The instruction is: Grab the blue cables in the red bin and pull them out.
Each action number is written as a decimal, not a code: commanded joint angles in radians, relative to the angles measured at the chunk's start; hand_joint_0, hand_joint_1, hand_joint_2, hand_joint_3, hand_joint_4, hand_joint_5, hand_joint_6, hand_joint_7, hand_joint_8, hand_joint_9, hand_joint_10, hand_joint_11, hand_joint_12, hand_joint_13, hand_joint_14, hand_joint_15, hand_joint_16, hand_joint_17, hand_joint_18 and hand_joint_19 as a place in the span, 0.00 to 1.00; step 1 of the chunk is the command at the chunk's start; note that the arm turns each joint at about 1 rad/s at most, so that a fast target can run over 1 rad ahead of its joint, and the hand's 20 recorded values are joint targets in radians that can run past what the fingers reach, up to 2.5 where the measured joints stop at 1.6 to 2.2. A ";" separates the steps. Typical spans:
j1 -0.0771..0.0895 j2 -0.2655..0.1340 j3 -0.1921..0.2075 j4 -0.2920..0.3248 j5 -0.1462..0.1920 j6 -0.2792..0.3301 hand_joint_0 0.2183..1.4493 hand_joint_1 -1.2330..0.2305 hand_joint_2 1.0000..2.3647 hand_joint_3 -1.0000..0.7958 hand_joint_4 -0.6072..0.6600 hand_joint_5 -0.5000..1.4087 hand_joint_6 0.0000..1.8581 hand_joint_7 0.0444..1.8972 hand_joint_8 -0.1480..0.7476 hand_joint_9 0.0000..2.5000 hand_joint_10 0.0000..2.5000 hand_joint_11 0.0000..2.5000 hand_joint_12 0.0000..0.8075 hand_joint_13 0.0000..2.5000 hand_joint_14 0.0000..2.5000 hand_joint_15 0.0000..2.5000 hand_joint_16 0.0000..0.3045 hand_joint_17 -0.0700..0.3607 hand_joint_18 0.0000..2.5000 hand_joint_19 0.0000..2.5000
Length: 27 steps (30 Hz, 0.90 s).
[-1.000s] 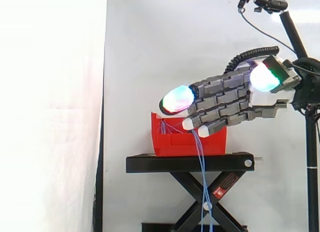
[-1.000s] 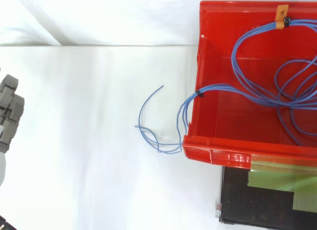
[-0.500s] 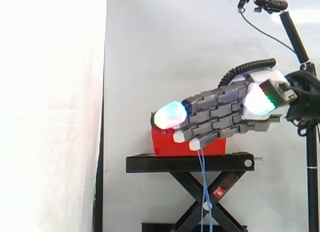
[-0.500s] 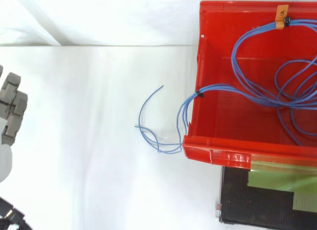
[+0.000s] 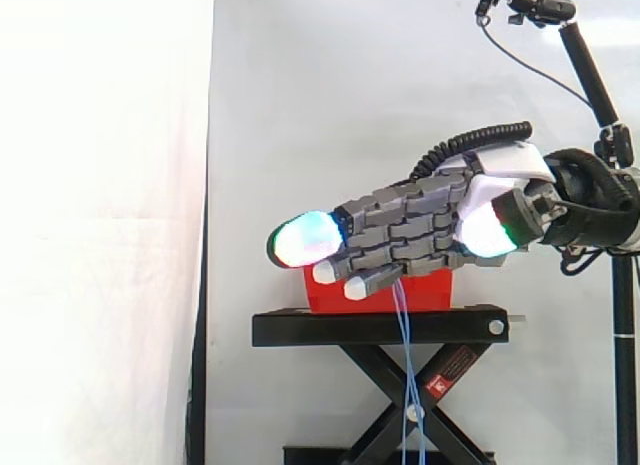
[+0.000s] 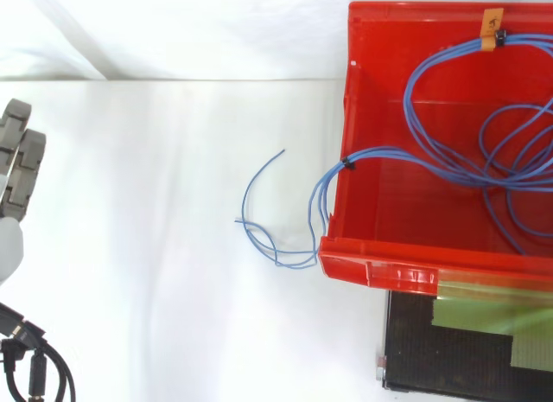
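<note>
The red bin (image 6: pixel 380 272) holds loose loops of blue cable (image 6: pixel 449 164). One tied bundle goes over the bin's left wall and hangs down outside it. In the side view those strands of blue cable (image 5: pixel 405 385) drop past the black stand. My hand (image 5: pixel 420 230) hovers level in front of the red bin (image 5: pixel 425 293), fingers stretched out straight towards the left, open and holding nothing. In the top view the hand (image 6: pixel 17 169) is at the left edge, well apart from the bin and the cable.
The bin rests on a black scissor stand (image 5: pixel 300 328) before a white curtain. A camera pole (image 5: pixel 600 95) rises at the right. A black plate with green tape (image 6: pixel 458 359) lies under the bin's near edge.
My hand has moved left and slightly down in the side view, covering more of the bin. In the top view it has crept upward along the left edge. The cables have not moved.
</note>
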 commanded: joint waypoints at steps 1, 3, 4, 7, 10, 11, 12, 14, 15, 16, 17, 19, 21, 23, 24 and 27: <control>-0.007 0.000 0.011 -0.005 -0.010 -0.118 0.44 0.37 0.00 0.00 0.61 0.38 0.00 0.08 0.41 0.04 0.00 0.06 0.41 0.00 0.00 0.10 0.17 0.43 0.00 0.17; -0.012 0.000 0.025 -0.016 -0.030 -0.177 0.44 0.37 0.00 0.00 0.61 0.38 0.00 0.08 0.41 0.04 0.00 0.06 0.41 0.00 0.00 0.10 0.17 0.43 0.00 0.17; -0.013 0.000 0.034 -0.022 -0.041 -0.207 0.44 0.37 0.00 0.00 0.61 0.38 0.00 0.08 0.41 0.04 0.00 0.06 0.41 0.00 0.00 0.10 0.17 0.43 0.00 0.17; -0.019 0.000 0.059 -0.050 -0.063 -0.282 0.44 0.37 0.00 0.00 0.61 0.38 0.00 0.08 0.41 0.04 0.00 0.07 0.41 0.00 0.00 0.10 0.17 0.43 0.00 0.17; -0.026 0.000 0.100 -0.102 -0.084 -0.394 0.44 0.37 0.00 0.00 0.61 0.38 0.00 0.08 0.41 0.04 0.00 0.07 0.41 0.00 0.00 0.10 0.17 0.43 0.00 0.17; -0.026 0.000 0.106 -0.113 -0.090 -0.418 0.44 0.37 0.00 0.00 0.61 0.38 0.00 0.08 0.41 0.04 0.00 0.07 0.41 0.00 0.00 0.10 0.17 0.43 0.00 0.17; -0.029 0.000 0.118 -0.128 -0.099 -0.474 0.44 0.37 0.00 0.00 0.61 0.38 0.00 0.08 0.41 0.04 0.00 0.06 0.41 0.00 0.00 0.10 0.17 0.43 0.00 0.17; -0.030 0.000 0.129 -0.140 -0.104 -0.533 0.44 0.37 0.00 0.00 0.61 0.38 0.00 0.08 0.41 0.04 0.00 0.06 0.41 0.00 0.00 0.10 0.17 0.43 0.00 0.17; -0.030 0.000 0.132 -0.142 -0.106 -0.558 0.44 0.37 0.00 0.00 0.61 0.38 0.00 0.08 0.41 0.04 0.00 0.07 0.41 0.00 0.00 0.10 0.17 0.43 0.00 0.17; -0.032 0.000 0.135 -0.143 -0.106 -0.596 0.44 0.37 0.00 0.00 0.61 0.38 0.00 0.08 0.41 0.04 0.00 0.06 0.41 0.00 0.00 0.10 0.17 0.43 0.00 0.17; -0.032 0.000 0.137 -0.145 -0.106 -0.625 0.44 0.37 0.00 0.00 0.61 0.38 0.00 0.08 0.41 0.04 0.00 0.07 0.41 0.00 0.00 0.10 0.17 0.43 0.00 0.17; -0.033 0.001 0.138 -0.145 -0.106 -0.679 0.44 0.37 0.00 0.00 0.61 0.38 0.00 0.08 0.41 0.04 0.00 0.06 0.41 0.00 0.00 0.10 0.17 0.43 0.00 0.17; -0.032 0.000 0.138 -0.142 -0.106 -0.744 0.44 0.37 0.00 0.00 0.61 0.38 0.00 0.08 0.42 0.04 0.00 0.07 0.41 0.00 0.00 0.10 0.17 0.43 0.00 0.18; -0.032 0.000 0.138 -0.140 -0.106 -0.770 0.44 0.37 0.00 0.00 0.61 0.38 0.00 0.08 0.42 0.04 0.00 0.07 0.41 0.00 0.00 0.10 0.17 0.43 0.00 0.18; -0.032 0.000 0.138 -0.137 -0.103 -0.793 0.44 0.37 0.00 0.00 0.61 0.38 0.00 0.08 0.42 0.04 0.00 0.07 0.41 0.00 0.00 0.10 0.17 0.43 0.00 0.17; -0.032 0.000 0.140 -0.129 -0.101 -0.794 0.44 0.37 0.00 0.00 0.61 0.38 0.00 0.08 0.42 0.05 0.00 0.07 0.41 0.00 0.00 0.10 0.17 0.43 0.00 0.18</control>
